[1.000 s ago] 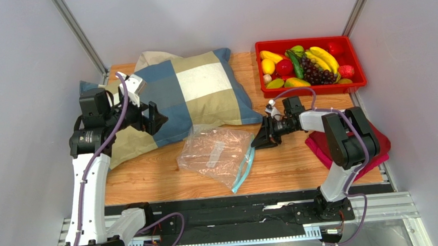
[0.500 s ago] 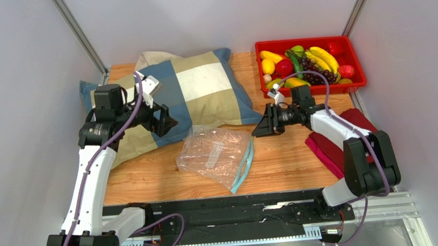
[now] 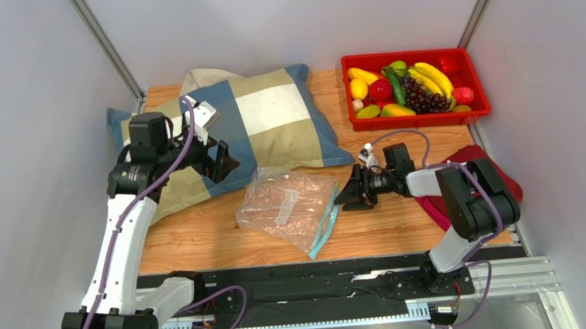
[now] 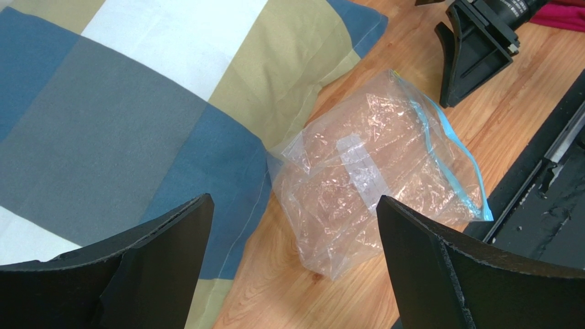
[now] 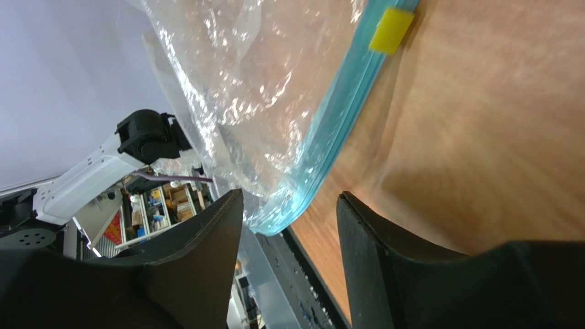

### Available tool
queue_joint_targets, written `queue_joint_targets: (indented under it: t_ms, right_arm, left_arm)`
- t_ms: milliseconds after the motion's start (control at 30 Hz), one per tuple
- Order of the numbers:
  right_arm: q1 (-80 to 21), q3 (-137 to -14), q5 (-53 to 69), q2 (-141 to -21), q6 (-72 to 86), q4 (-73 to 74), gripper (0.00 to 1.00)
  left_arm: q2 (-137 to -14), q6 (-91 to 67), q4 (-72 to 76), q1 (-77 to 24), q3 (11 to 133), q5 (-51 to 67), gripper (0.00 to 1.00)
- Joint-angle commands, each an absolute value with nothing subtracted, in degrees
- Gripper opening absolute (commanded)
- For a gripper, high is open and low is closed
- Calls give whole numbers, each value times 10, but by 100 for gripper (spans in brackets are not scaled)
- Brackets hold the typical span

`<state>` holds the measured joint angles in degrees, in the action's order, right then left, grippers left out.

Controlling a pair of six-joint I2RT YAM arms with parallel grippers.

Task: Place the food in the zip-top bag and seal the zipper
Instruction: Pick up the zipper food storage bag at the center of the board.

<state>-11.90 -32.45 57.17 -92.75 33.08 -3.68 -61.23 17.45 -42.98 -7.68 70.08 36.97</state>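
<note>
- The zip-top bag (image 3: 288, 205) is a crinkly clear pouch with a white label patch (image 4: 360, 161). It lies flat on the wooden table (image 3: 198, 238).
- The zipper (image 3: 325, 224) is a thin light-blue strip along the bag's right edge and carries a small yellow tab (image 5: 391, 31).
- The right gripper (image 3: 349, 191) sits low, just beside the zipper, its black fingers apart. It looks clear of the plastic, though the wrist view is too oblique to be sure.
- The left gripper (image 3: 219, 159) hangs behind and left of the bag, over a soft checked pillow (image 3: 268, 118), with its jaws spread wide.
- The food (image 3: 410, 89) is glossy plastic bananas, grapes and round pieces. It fills a red bin (image 3: 477, 110) well behind and right of the bag.
- A dark red cloth (image 3: 511, 189) lies right of the bag, mostly hidden by the right arm.
</note>
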Motion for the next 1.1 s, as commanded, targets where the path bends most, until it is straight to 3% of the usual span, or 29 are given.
queue_joint_targets:
  t_ms: [0,200,300,333,433,500,533,667,833,867,967,1067]
  right_arm:
    - [-122,-309,593,-1000,382,-248,54]
    - [-127,-318,607,-1081,433,-421,46]
    - [-127,-310,614,-1097,495,-503,34]
    - [-126,-306,616,-1091,517,-522,22]
    - [-122,-294,635,-1058,587,-552,1]
    - [-117,-290,640,-998,607,-526,0]
    - [-115,-294,636,-966,598,-493,0]
    - [-115,-390,568,-833,482,-77,0]
    - [-121,-499,518,-733,505,81,0]
    - [-124,-531,490,-726,496,198,0]
    - [-131,-626,385,-715,484,356,0]
    - [-132,-672,333,-710,542,397,0]
  left_arm:
    - [-606,177,-396,-77,684,365,99]
    - [-606,175,-388,-77,665,360,99]
    - [-609,172,-396,-78,665,360,99]
    - [-609,174,-400,-77,667,361,99]
    - [-612,183,-414,-78,680,363,96]
    - [-613,185,-418,-85,694,361,93]
    - [-613,185,-419,-93,699,359,90]
    - [-620,176,-420,-176,728,288,84]
    - [-663,133,-392,-267,811,243,83]
    - [-673,114,-390,-272,829,245,83]
    - [-710,33,-389,-288,884,258,83]
    - [-729,-23,-367,-334,898,243,81]
